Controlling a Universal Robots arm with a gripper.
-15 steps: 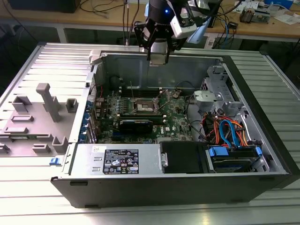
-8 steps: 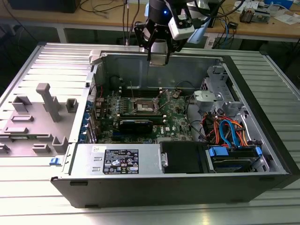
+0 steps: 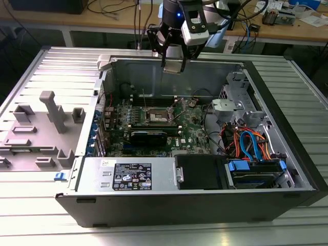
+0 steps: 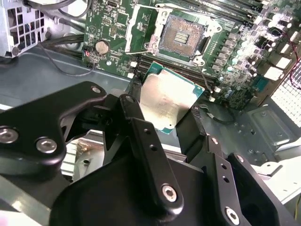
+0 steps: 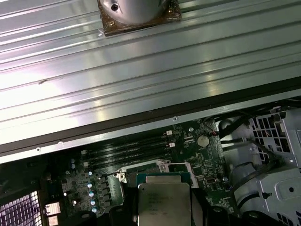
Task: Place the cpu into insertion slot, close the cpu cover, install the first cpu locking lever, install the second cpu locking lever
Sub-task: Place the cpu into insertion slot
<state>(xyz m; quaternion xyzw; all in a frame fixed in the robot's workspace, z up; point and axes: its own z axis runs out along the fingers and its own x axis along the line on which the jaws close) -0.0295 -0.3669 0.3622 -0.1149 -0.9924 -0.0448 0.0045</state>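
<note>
Tower case lies on its side, lid off, on a ribbed metal table. The gripper hangs over the case's far wall, well above the board, with open air all round it.

Jaws are clenched on the cpu. In the second wrist view a black finger presses one edge and its partner presses the opposite edge. The chip is tilted, dull silver top toward the camera, a thin green rim along one edge. It is held clear of the board, not seated.

The insertion slot sits bare, its brownish pin field exposed inside a silver rim. The cpu cover appears folded back just beside the slot; I cannot make out its hinge.

Room around the slot is tight:
- Memory slots run close along one side, between the slot and the case wall.
- A coin cell sits near the cover.
- A black card lies just on the near side of the slot.
- The drive cage with blue and orange cables is well off to the exterior view's right.
- The power supply lines the near wall.
- A grey fixture rests on the table outside the case, at the exterior view's left.

In the first wrist view the chip covers most of the slot. In the second wrist view the gripper's black body blocks the board nearest the camera. A round silver part is cut off at the picture's edge.
</note>
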